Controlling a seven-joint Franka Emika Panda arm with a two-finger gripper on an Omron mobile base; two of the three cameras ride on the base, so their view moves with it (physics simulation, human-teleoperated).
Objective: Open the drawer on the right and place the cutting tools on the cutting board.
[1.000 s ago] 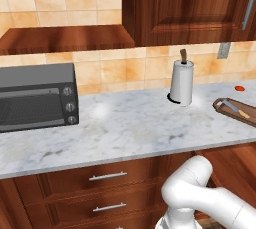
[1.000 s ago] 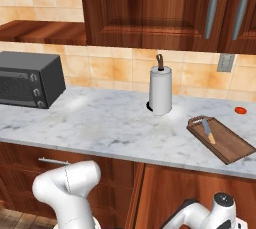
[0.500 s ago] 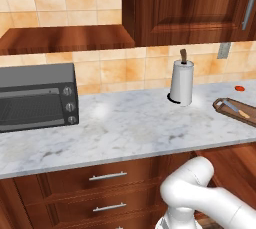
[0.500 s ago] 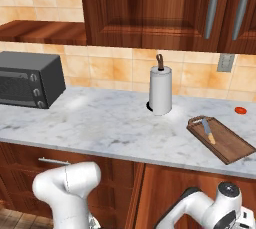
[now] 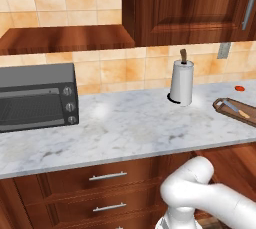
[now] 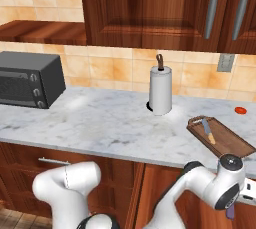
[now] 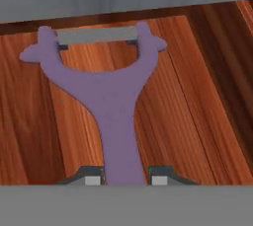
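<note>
Closest to me, my gripper is clamped on the stem of a purple Y-shaped peeler, its grey blade uppermost, over the open drawer. Farther off on the marble counter, the cutting board holds a grey-blue knife; beyond stands the paper-towel roll.

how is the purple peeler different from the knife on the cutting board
The peeler is purple and Y-shaped with a grey blade across its fork; the knife is a straight grey-blue strip with an orange-tan end. The peeler is held between the gripper's fingers over the wooden drawer; the knife lies flat on the cutting board on the counter. Both are small slender tools.
</note>
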